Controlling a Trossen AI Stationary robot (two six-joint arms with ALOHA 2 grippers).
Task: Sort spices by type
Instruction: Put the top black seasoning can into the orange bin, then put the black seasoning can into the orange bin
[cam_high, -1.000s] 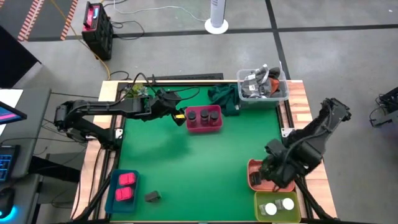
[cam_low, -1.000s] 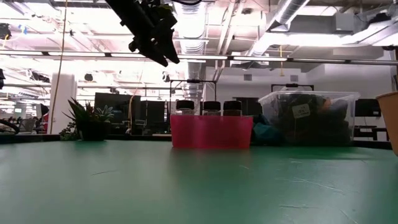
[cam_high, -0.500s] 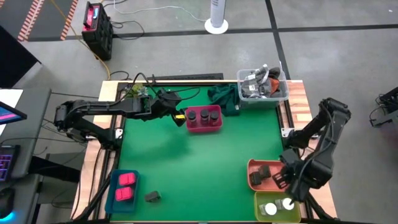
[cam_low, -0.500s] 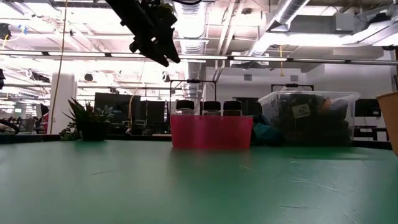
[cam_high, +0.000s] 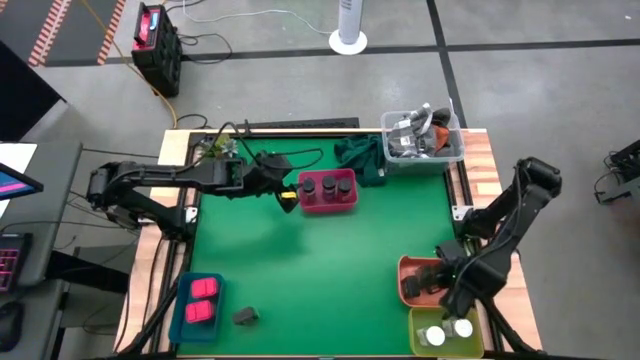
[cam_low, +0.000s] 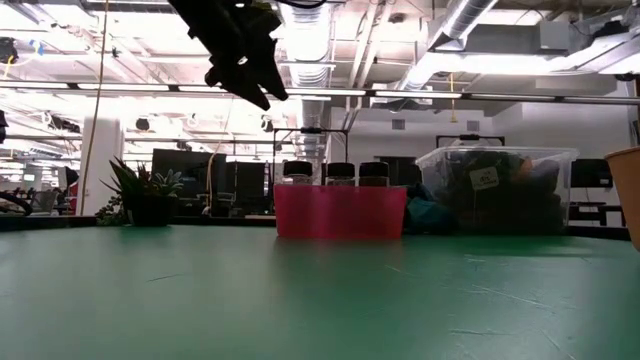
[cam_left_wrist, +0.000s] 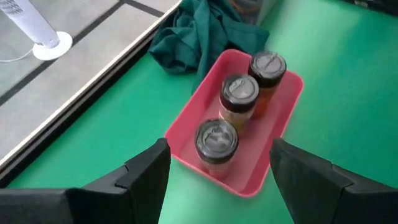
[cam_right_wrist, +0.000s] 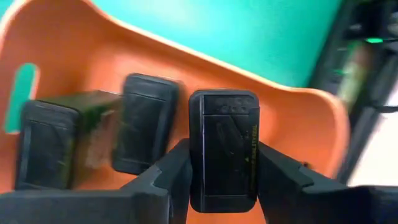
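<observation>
My right gripper (cam_high: 443, 285) is at the table's near right, over the orange tray (cam_high: 408, 268), shut on a dark grey box (cam_right_wrist: 224, 124). Two more dark grey boxes (cam_right_wrist: 146, 121) lie in that tray (cam_right_wrist: 93, 50). My left gripper (cam_high: 288, 193) hangs open in the air just left of the pink tray (cam_high: 303, 200), which holds three dark brown round jars (cam_left_wrist: 239, 93). Two white-capped jars (cam_high: 447, 332) stand in the green tray. Pink packets (cam_high: 202, 298) lie in the blue tray, and one dark grey box (cam_high: 246, 316) lies on the mat beside it. My right gripper pinches the dark grey box by its two long sides (cam_right_wrist: 199, 155), one finger (cam_right_wrist: 168, 180) on each. The fingers lie along the box. The box sits over the orange tray; whether it touches the tray floor I cannot tell.
A clear tub of grey clutter (cam_high: 422, 135) and a crumpled green cloth (cam_high: 358, 155) sit at the far edge. The middle of the green mat (cam_high: 330, 260) is bare. In the low view the left gripper (cam_low: 250, 85) hangs well above the pink tray (cam_low: 340, 212).
My right arm has swung from over the orange tray toward the table's near right corner, then a little back over the tray. My left gripper has shifted slightly toward the near edge, staying open.
</observation>
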